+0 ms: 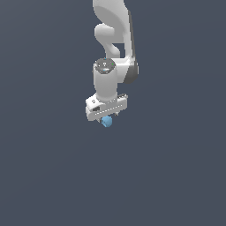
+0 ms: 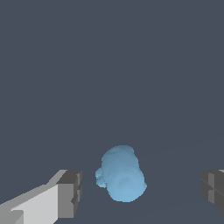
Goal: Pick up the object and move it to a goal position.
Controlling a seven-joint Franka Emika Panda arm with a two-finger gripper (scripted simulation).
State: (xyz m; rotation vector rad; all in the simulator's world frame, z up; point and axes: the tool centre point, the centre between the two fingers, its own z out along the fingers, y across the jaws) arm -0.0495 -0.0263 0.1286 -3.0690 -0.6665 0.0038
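Simulated void: featureless dark-grey ground (image 1: 176,176)

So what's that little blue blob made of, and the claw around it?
This is a simulator's render, so materials are only a look. The blue blob seems like matte plastic or clay: flat colour, soft lumpy faces, no shine. The gripper, open, looks like white painted or plastic shell with dark grey, rubber-like fingers, blocky and dull.

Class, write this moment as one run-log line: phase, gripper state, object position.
phase: pre-grasp | gripper: open, fingers apart on either side of object | light-blue object: between fingers, not gripped | contact: none visible
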